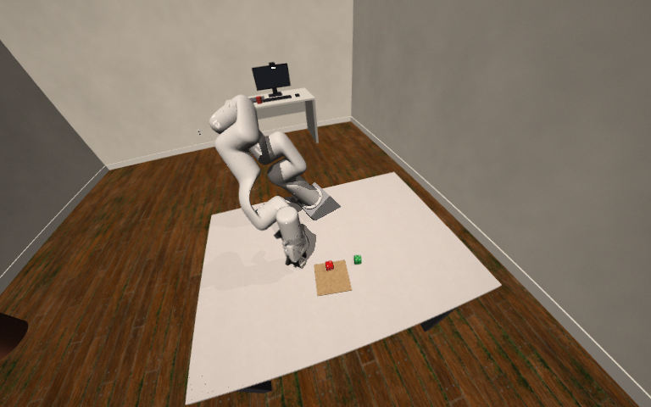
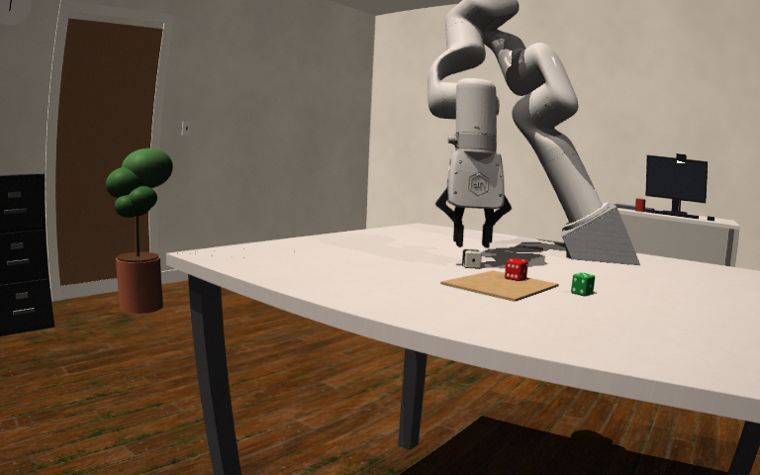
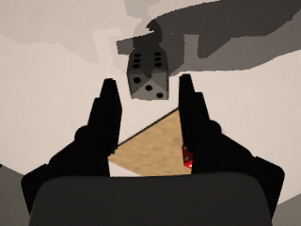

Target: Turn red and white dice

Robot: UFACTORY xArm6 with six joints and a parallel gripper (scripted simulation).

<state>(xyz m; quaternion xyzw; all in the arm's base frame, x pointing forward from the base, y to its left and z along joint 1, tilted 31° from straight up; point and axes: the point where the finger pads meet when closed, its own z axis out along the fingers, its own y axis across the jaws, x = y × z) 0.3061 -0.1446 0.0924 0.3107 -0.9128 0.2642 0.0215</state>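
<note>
The white die lies on the table behind the mat, in shadow. The wrist view shows its 3 and 6 faces; the exterior view shows a 1 on its side, so 3 seems on top. My gripper is partly open and empty, with its fingertips above the white die. The red die sits on the mat near its back edge, a 6 facing the exterior camera. Its top is too small to read.
The green die stands on the table to the right of the mat, clear of it, with a 4 on a side face; its top is unclear. The arm's base stands at the back of the table.
</note>
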